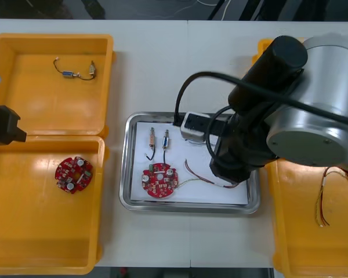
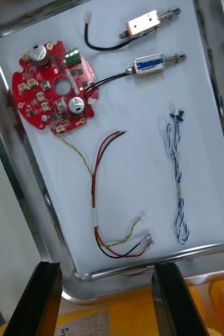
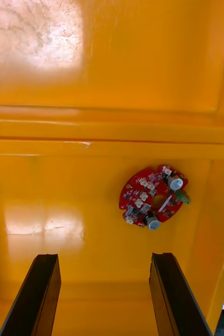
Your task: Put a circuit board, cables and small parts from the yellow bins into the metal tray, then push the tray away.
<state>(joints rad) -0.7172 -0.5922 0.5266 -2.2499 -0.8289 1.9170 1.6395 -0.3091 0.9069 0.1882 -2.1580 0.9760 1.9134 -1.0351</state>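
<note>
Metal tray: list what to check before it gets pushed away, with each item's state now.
1. Circuit board in the metal tray: ok, on its white inside.
2. Small metal parts in: ok, two beside the board.
3. Cables in: ok, red and yellow cable and blue and white cable lie inside the rim.
4. Right gripper empty: ok, open, near the tray's rim.
5. Left gripper out of the way: ok, open over a yellow bin.

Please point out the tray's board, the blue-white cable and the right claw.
Board (image 2: pixel 42 98): right wrist view, red face.
Blue-white cable (image 2: pixel 178 178): right wrist view, middle stretch.
Right claw (image 2: pixel 107 273): right wrist view, between fingertips.
</note>
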